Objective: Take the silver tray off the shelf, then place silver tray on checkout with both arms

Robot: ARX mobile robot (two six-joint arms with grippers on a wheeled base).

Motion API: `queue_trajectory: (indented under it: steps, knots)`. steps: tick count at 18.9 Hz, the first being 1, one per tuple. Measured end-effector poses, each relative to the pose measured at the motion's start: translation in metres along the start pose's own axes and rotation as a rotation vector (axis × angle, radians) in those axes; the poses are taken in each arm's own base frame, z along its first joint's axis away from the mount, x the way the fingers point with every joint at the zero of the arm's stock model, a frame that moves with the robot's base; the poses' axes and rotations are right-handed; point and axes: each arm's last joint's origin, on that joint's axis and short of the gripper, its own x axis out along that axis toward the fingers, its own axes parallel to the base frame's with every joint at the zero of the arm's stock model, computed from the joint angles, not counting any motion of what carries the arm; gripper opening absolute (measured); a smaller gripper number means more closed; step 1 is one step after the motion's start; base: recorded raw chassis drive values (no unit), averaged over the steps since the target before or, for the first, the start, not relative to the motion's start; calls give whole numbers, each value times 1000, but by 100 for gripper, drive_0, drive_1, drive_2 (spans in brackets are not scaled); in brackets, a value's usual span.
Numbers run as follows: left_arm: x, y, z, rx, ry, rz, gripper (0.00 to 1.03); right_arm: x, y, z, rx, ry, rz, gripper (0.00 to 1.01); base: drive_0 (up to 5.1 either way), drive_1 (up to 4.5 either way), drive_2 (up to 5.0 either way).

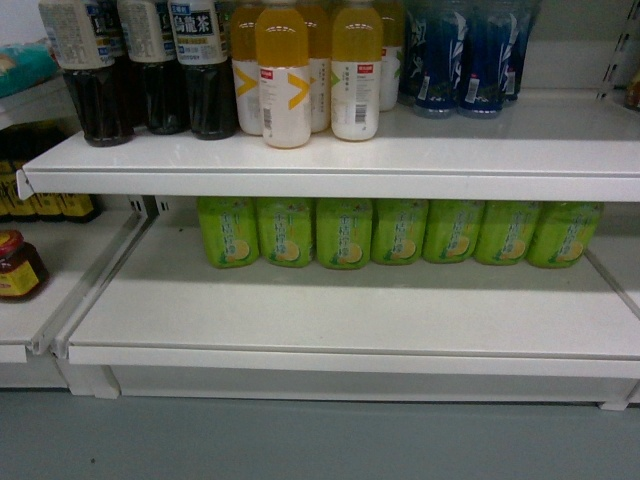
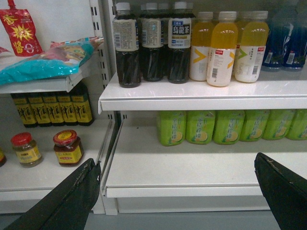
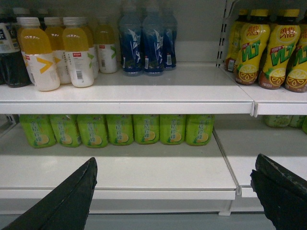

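No tray showed on the shelf. Both pincers, left and right, hung open. It is probably stiff and slippery; best gripped by its rim.

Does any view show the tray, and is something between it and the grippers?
No view shows the tray, so that cannot be judged. The left gripper and the right gripper are both open before the lower shelf, whose front is bare; only green bottles stand at its back.
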Motion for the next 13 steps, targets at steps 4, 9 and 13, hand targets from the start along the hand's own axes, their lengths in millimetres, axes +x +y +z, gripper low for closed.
queue_trajectory:
  steps: [4, 9, 13]
  knots:
    - [0, 0, 0, 0, 0, 0, 98, 0, 0, 0, 0, 0, 0, 98, 0, 0, 0]
    - [0, 0, 0, 0, 0, 0, 98, 0, 0, 0, 0, 0, 0, 98, 0, 0, 0]
    - [0, 0, 0, 0, 0, 0, 98, 0, 0, 0, 0, 0, 0, 98, 0, 0, 0]
